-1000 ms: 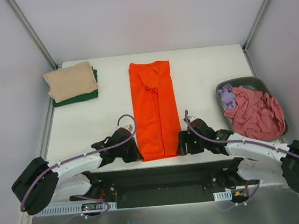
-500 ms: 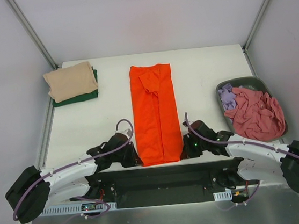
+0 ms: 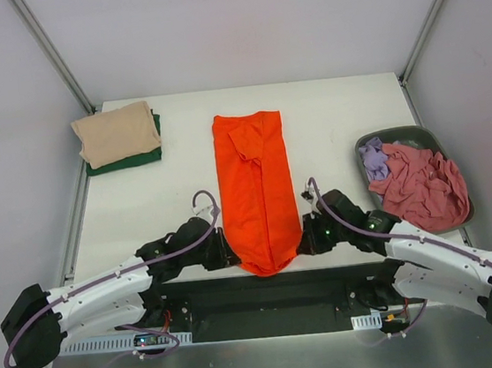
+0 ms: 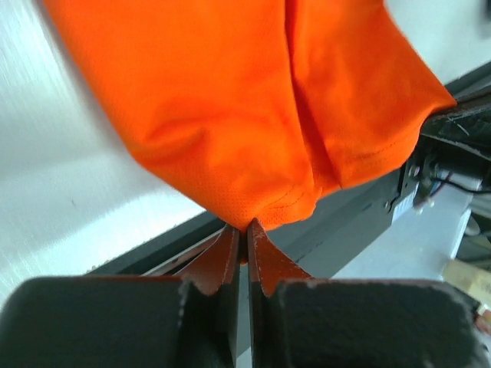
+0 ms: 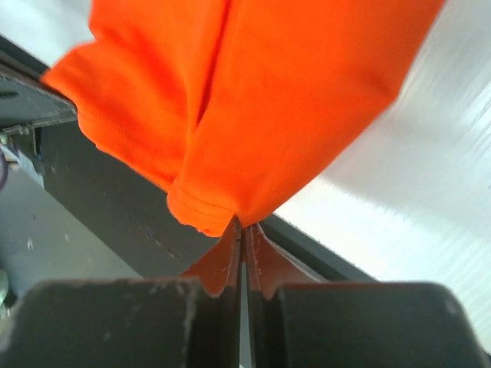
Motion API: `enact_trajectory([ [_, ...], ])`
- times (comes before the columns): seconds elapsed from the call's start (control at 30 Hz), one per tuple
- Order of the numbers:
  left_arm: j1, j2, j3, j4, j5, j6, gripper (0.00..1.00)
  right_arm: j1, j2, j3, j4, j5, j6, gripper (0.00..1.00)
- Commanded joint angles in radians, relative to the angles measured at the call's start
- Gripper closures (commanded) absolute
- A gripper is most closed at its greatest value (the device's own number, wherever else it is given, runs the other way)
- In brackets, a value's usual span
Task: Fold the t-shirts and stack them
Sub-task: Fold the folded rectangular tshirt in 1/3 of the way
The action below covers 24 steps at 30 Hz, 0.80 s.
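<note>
A bright orange t-shirt (image 3: 256,187) lies as a long folded strip down the middle of the table. Its near hem is lifted and sags between the two grippers. My left gripper (image 3: 231,255) is shut on the hem's left corner (image 4: 253,218). My right gripper (image 3: 301,245) is shut on the right corner (image 5: 230,213). A folded beige t-shirt (image 3: 116,132) rests on a folded dark green one (image 3: 133,159) at the far left. A dusty pink t-shirt (image 3: 422,187) and a lilac one (image 3: 373,159) lie crumpled in the basket.
The dark grey oval basket (image 3: 392,136) stands at the table's right edge. The black base rail (image 3: 267,292) runs along the near edge just below the lifted hem. White walls with slanted metal posts (image 3: 53,55) close in the table.
The right gripper closed on the orange shirt's near right corner. Both grippers then lifted the near hem off the table, so it now sags between them, and both arms shifted.
</note>
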Motion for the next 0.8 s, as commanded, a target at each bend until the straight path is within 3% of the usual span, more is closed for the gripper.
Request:
enact_trajectory([
  [0.0,0.026,0.047,0.141,-0.034,-0.147,0.067,1.0,-0.028,0.08,0.16,-0.003,0.139,-0.106,0.99],
  [0.17,0.112,0.11,0.221,-0.035,-0.183,0.145,1.0,-0.059,0.201,0.307,0.012,0.298,-0.169,0.99],
  [0.37,0.236,0.209,0.317,0.011,-0.155,0.247,1.0,-0.101,0.317,0.437,0.066,0.329,-0.222,0.99],
  [0.77,0.379,0.418,0.528,0.014,-0.074,0.389,1.0,-0.206,0.487,0.595,0.101,0.332,-0.281,0.99],
])
